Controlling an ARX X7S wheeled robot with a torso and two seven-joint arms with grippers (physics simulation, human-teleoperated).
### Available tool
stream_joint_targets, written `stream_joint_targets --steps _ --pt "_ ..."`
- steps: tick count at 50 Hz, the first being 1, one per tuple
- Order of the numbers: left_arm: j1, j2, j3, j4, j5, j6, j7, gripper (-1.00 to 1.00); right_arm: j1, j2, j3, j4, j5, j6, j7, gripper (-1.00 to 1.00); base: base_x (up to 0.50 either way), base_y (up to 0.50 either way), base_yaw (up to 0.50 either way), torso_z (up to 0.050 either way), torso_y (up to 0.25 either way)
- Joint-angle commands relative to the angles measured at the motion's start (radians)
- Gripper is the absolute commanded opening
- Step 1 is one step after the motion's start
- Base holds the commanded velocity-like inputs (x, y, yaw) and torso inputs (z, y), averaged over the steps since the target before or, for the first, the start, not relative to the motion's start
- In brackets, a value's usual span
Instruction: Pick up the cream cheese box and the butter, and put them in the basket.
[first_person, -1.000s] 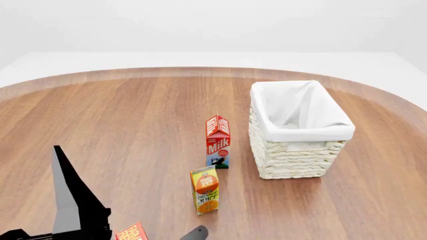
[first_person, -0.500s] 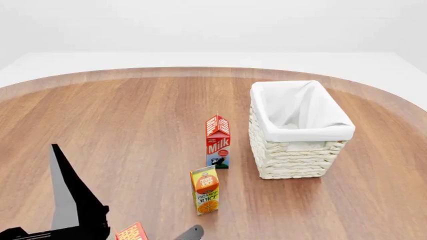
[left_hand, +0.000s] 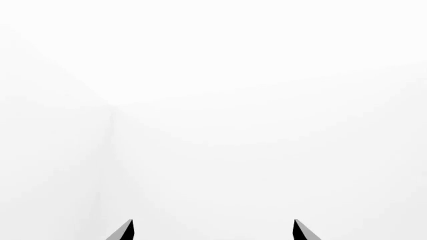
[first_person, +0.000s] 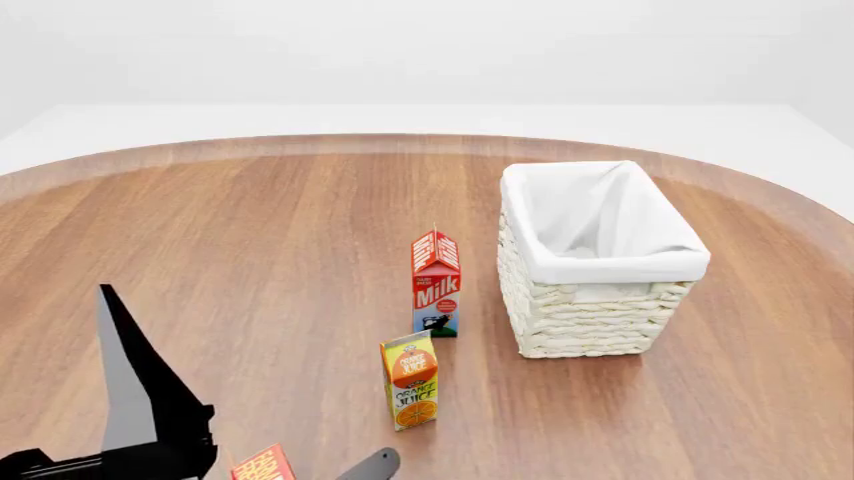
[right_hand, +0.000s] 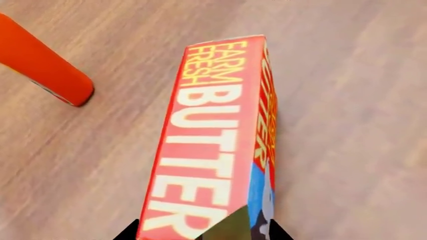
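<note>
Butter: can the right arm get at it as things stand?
Probably yes. The right claw sits right over the butter, fingertips either side of its near end, with bare table around it and nothing between.

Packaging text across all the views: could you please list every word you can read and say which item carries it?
"FARM FRESH BUTTER" – on the butter, in the right wrist view.
"MILK" – on the front of the milk carton; the smaller print above and below it is too small to read.
"ORANGE JUICE" – on the orange juice carton; its other print is too small to read.
The left wrist view shows no text.
</note>
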Motion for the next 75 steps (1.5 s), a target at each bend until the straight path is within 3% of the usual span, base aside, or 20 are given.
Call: stream_joint_targets --steps 1,17,26,38,75 --pt "0.006 0.015 -0.027 -0.003 0.015 0.030 0.012 1.00 0.008 -0.019 -0.012 0.015 -0.039 0.002 -0.042 -1.00 0.00 0.00 0.00 0.000 0.000" --pt "0.010 0.013 -0.033 0.008 0.007 0.025 0.010 1.00 0.020 -0.001 -0.029 -0.030 -0.086 -0.029 -0.021 -1.00 0.00 0.00 0.00 0.000 0.000" --pt "0.012 0.018 -0.032 0.012 0.023 0.020 0.007 1.00 0.089 0.034 0.052 -0.143 -0.034 -0.009 0.055 -1.00 0.00 0.00 0.00 0.000 0.000" --pt "0.011 0.019 -0.031 0.010 0.025 0.020 0.006 1.00 0.112 0.040 0.061 -0.193 -0.057 -0.017 0.102 -1.00 0.00 0.00 0.00 0.000 0.001" --pt "0.025 0.015 -0.041 0.025 0.024 0.028 0.003 1.00 0.263 0.099 0.151 -0.577 -0.023 0.048 0.337 -1.00 0.00 0.00 0.00 0.001 0.001"
